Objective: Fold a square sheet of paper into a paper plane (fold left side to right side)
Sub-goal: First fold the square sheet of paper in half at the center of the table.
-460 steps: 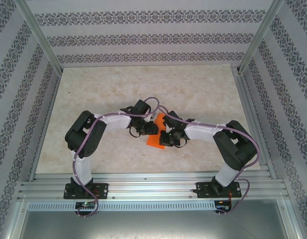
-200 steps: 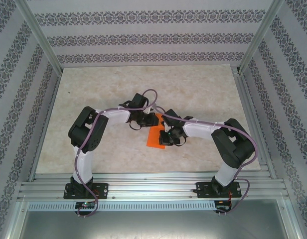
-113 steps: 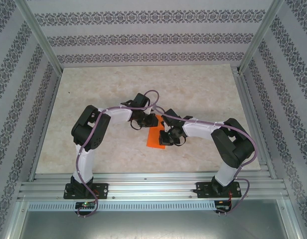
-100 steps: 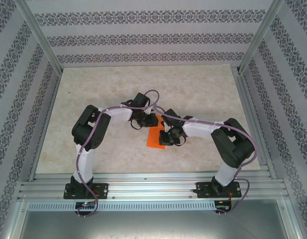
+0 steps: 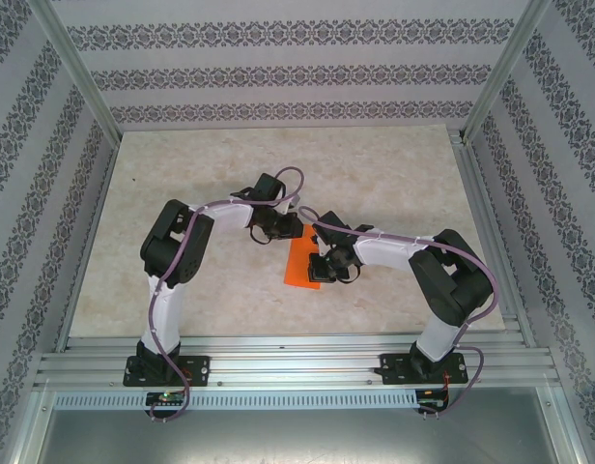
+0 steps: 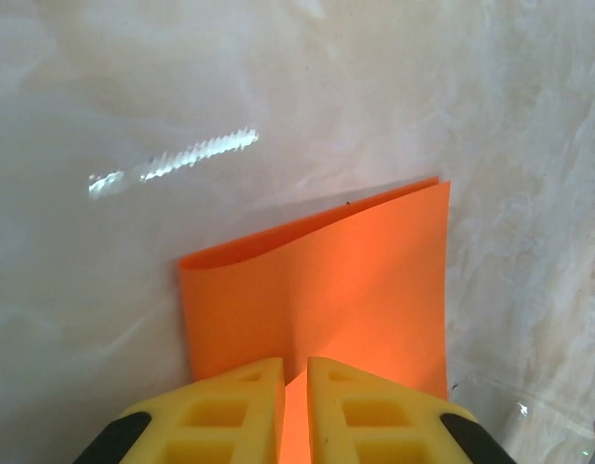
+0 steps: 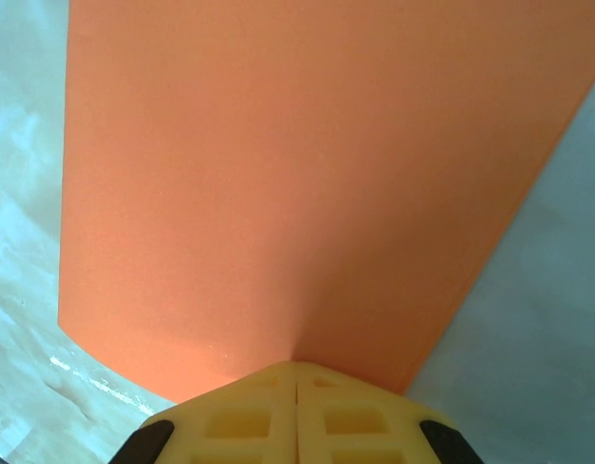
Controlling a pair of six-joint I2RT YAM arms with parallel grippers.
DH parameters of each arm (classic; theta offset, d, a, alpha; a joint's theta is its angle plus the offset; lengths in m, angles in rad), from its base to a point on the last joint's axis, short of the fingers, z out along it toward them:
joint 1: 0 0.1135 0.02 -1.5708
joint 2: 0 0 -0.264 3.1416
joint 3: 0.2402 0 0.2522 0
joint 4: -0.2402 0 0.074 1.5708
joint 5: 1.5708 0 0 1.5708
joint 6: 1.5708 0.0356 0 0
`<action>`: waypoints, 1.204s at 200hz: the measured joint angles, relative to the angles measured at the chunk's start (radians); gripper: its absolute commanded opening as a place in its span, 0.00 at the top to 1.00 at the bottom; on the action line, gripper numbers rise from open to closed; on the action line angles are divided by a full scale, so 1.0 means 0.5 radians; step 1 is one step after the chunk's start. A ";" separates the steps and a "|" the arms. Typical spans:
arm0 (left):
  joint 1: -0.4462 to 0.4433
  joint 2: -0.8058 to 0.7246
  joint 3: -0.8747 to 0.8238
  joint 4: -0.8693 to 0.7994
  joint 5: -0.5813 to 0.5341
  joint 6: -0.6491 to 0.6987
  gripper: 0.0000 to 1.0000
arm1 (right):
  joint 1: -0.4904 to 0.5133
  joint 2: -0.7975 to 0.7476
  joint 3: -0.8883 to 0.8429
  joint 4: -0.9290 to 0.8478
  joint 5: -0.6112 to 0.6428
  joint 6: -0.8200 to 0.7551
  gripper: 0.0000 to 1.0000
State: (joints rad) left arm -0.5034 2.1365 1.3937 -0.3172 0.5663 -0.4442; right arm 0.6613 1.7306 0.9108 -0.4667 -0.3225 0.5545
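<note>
Right claw (image 7: 296,369) is clamped tight on the square sheet of paper (image 7: 278,174), left claw (image 6: 295,367) is over its far end, slightly open.

free: tabletop (image 5: 182,174) far, left, right | obstacle: left end effector (image 5: 288,231), right end effector (image 5: 317,274) crowding centre orange paper (image 5: 297,265)

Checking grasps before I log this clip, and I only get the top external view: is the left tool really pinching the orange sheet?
Observer: No. The left wrist view shows the left tool with jaws almost together and the square sheet of paper beneath them.
Operator: And the right one?
Observer: The right tool is shut on the sheet's edge, and the paper puckers slightly where it grips.
Operator: Is the sheet lying flat?
Observer: Not fully. Its far edge in the left wrist view bows upward.
</note>
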 measured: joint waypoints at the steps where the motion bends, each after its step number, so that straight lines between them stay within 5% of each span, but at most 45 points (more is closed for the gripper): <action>1: 0.000 0.003 0.004 -0.001 0.002 0.000 0.83 | 0.000 0.000 0.000 0.000 0.001 0.000 0.93; 161: 0.128 0.173 0.302 -0.037 -0.099 0.052 0.81 | 0.009 -0.004 -0.002 0.006 0.016 0.000 0.93; 207: 0.268 -0.182 -0.002 -0.037 -0.220 0.083 0.79 | 0.009 -0.024 -0.019 0.031 0.021 0.000 0.89; 241: 0.282 -0.625 -0.404 0.074 -0.232 0.079 0.74 | -0.022 -0.117 -0.040 0.007 0.064 -0.005 0.73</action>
State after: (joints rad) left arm -0.3622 1.8240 1.1915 -0.2802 0.4503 -0.4046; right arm 0.6502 1.6722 0.8909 -0.4633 -0.2905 0.5518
